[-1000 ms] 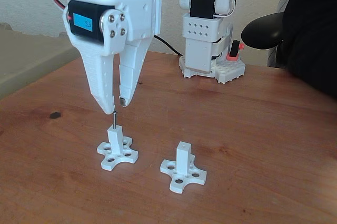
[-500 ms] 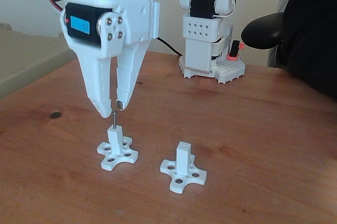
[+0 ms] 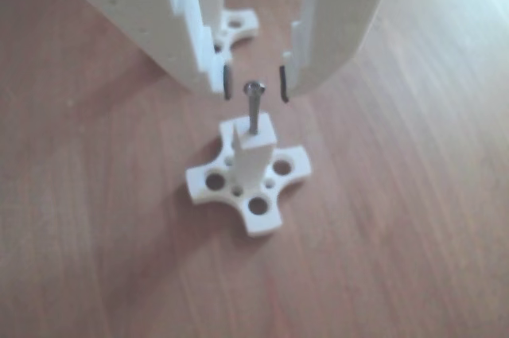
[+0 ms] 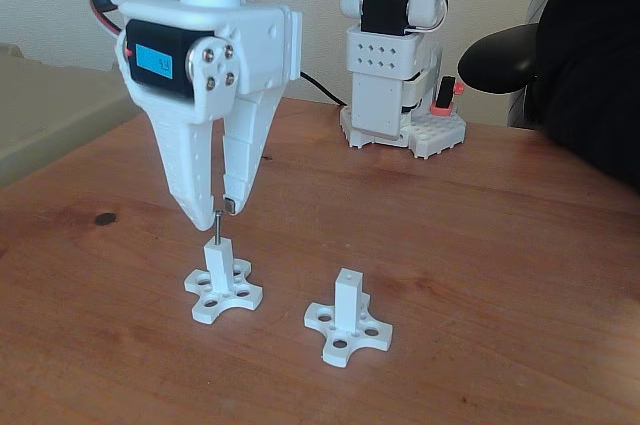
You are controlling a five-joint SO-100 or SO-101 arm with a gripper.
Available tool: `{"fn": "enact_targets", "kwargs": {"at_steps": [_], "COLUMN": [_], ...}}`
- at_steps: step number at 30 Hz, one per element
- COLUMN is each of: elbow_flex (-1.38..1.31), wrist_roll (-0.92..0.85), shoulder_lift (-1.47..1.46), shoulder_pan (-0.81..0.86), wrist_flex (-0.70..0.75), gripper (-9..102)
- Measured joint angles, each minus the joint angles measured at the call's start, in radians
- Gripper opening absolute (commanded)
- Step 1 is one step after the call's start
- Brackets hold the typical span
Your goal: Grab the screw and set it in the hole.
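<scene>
Other view: the gripper (image 3: 254,87) hangs with fingers apart, the screw (image 3: 253,107) upright between them, seated in the hole (image 3: 252,133).

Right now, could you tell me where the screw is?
The screw stands upright in the left white post in the fixed view, its head between the open gripper fingertips.

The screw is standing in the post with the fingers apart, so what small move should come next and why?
Probably lower the gripper straight down a little, then close on the screw. The screw stands upright in the post, and both fingers sit clear of its head, so a sideways move might knock it.
</scene>
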Motion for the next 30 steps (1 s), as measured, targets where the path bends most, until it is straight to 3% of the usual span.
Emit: {"fn": "enact_targets", "kwargs": {"at_steps": [30], "elbow_flex": [0.0], "wrist_roll": [-0.015], "shoulder_lift": [-0.012], "shoulder_pan": [0.012], "wrist_flex": [-0.018], "gripper": [7]}}
